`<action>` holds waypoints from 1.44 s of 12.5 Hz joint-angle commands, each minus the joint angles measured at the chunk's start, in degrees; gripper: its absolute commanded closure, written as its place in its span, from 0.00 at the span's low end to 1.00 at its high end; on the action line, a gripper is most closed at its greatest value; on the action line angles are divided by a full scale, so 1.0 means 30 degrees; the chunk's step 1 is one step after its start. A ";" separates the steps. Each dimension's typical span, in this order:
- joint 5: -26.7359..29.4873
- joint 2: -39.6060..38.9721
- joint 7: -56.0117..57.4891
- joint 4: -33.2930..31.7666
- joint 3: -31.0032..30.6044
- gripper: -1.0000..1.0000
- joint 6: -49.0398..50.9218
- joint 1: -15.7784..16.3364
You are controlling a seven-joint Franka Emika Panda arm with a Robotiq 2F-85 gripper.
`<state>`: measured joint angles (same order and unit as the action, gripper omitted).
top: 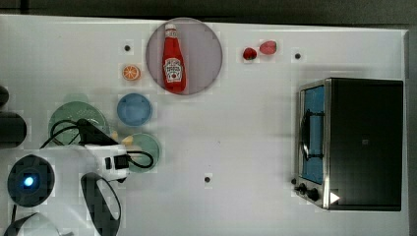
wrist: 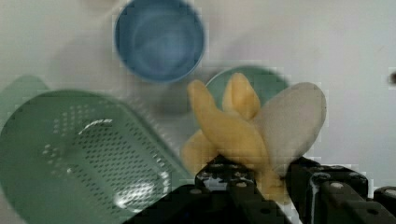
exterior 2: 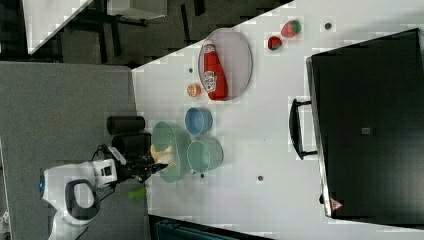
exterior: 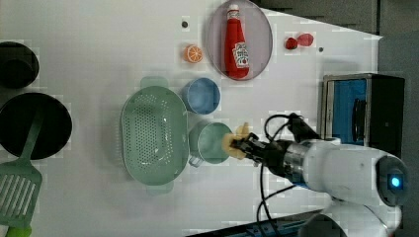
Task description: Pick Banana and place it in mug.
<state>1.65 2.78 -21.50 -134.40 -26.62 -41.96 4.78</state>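
The arm's jaws [wrist: 261, 179] are clenched on the stem end of the Banana [wrist: 243, 130], whose peeled lobes splay outward beyond them. In the left view the Banana [exterior: 236, 141] hangs at the 3 o'clock rim of the mug [exterior: 211, 143], not yet over its centre. In the top view the fruit [top: 127, 140] sits at about 9 o'clock of the mug [top: 145, 147]. The mug stands on the counter [top: 246, 142] between the colander [exterior: 154, 133] and the arm. The blue cup [exterior: 201, 95] lies at roughly 12 o'clock of the mug in the left view.

Risks, as judged from this moment:

- **Early release.** The fruit appears to overhang the rim rather than the bowl. Dropped here, it could strike the rim and fall to the counter.
- **Splayed lobes.** Seen in the wrist view, the spread looks close to the width of the mug [wrist: 261, 84]. A lobe could bridge the rim and leave the fruit perched.
- **Wrong vessel.** The colander [wrist: 79, 154] and the blue cup [wrist: 159, 39] are both close by. A small drift could send the fruit into either.
- **Collision.** A low descent could push the light mug sideways.

The ketchup bottle [top: 173, 61] on its plate [top: 206, 54] stands well apart.
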 commanded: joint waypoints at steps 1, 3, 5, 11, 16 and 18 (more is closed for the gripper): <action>0.0133 -0.2436 -0.1701 -0.0159 0.0600 0.72 -0.2127 -0.0306; 0.0015 -0.3231 -0.1701 -0.0205 0.0852 0.68 -0.2506 -0.0312; -0.0023 -0.3424 -0.1703 -0.0386 0.1025 0.46 -0.2603 -0.0314; 0.0006 -0.3172 -0.1703 -0.0296 0.1261 0.00 -0.2954 -0.0331; 0.0056 0.0134 -0.0665 0.1301 0.3251 0.00 0.1610 -0.0646; 0.0056 0.1549 0.1025 0.2660 0.4609 0.00 0.4673 -0.0760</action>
<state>2.25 4.27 -22.54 -132.38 -14.62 -29.96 4.91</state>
